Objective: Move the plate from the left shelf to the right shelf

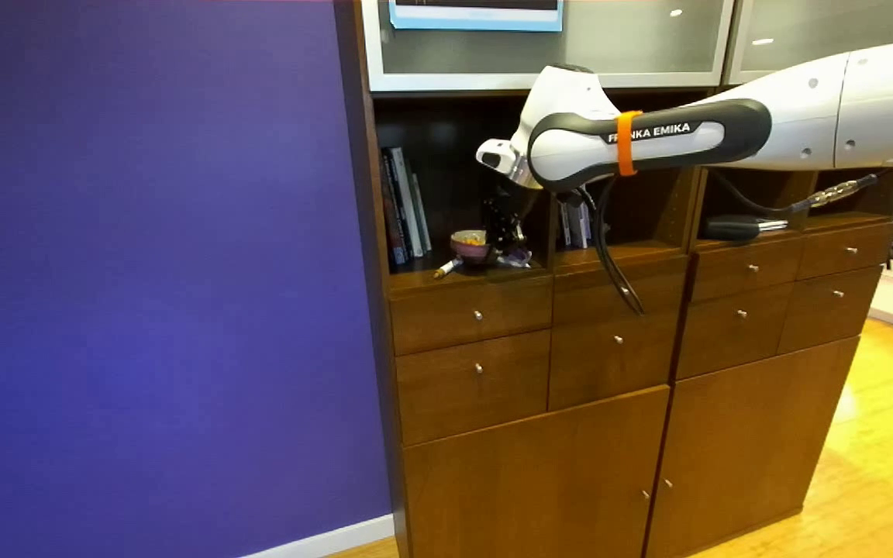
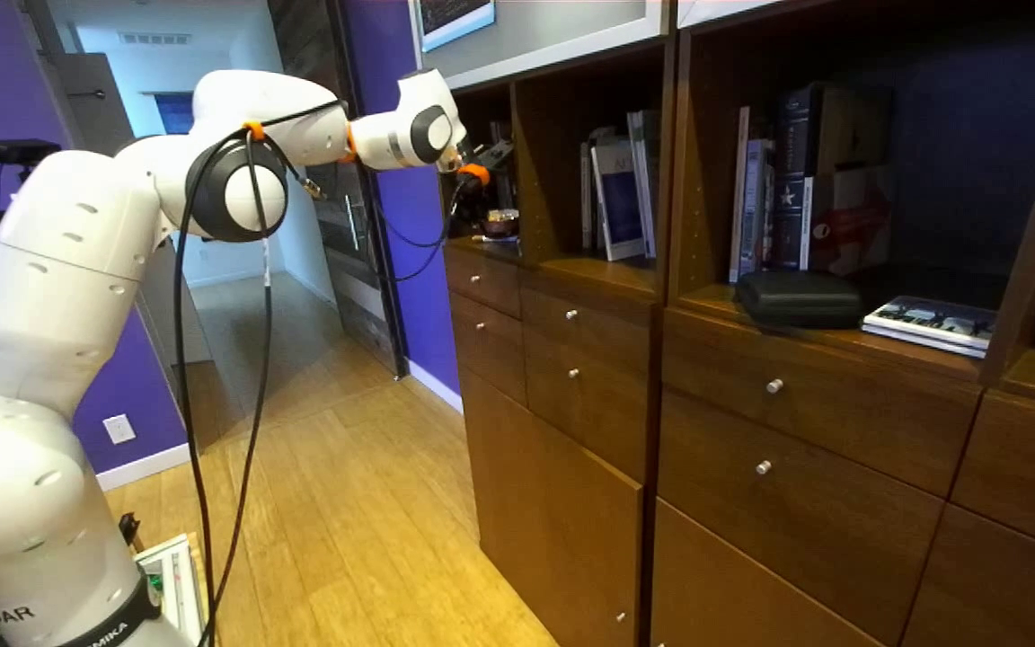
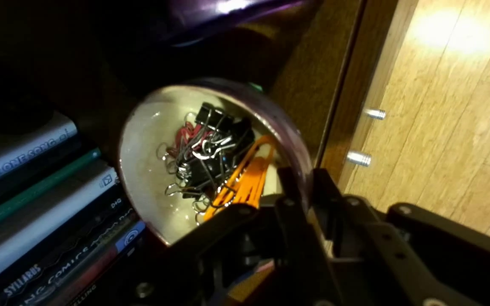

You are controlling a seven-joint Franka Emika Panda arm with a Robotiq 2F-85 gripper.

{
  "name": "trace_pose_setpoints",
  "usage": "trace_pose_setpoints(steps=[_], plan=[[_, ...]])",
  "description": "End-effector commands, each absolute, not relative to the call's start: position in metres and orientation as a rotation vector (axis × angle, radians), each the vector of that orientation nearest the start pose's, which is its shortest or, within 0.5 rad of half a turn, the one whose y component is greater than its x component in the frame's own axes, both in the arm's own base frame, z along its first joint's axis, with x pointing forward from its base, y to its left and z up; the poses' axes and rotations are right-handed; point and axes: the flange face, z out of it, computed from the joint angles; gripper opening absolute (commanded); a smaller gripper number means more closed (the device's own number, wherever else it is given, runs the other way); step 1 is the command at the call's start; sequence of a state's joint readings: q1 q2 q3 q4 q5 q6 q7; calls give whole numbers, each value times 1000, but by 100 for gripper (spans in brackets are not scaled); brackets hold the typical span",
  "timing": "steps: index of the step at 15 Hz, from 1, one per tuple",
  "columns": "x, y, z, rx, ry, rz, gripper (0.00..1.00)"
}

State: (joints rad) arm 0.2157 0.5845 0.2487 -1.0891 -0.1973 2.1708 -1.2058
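Purple-pink, the round bowl (image 1: 469,249) faces up; your gripper (image 3: 306,187) pinches its rim. In front of the bowl: shelf edge (image 1: 485,281), then open room.

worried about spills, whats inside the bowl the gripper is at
In the wrist view, the bowl holds black binder clips, reddish pieces too tangled to identify, and orange loops. The gripper covers part of the interior, and whatever lies beneath the tangle is hidden.

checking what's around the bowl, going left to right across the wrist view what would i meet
Books → bowl → drawer knobs → wooden floor
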Motion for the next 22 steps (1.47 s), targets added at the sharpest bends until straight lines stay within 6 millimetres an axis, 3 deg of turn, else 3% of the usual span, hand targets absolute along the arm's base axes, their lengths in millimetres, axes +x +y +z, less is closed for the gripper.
trace_pose_setpoints(steps=[1,6,10,16,22], plan=[[682,288,580,1846,2103,675,4],[637,301,600,1843,2140,674,4],[595,292,606,1916,2098,626,4],[547,244,592,2166,1875,473,4],[526,173,570,2335,1596,379,4]])
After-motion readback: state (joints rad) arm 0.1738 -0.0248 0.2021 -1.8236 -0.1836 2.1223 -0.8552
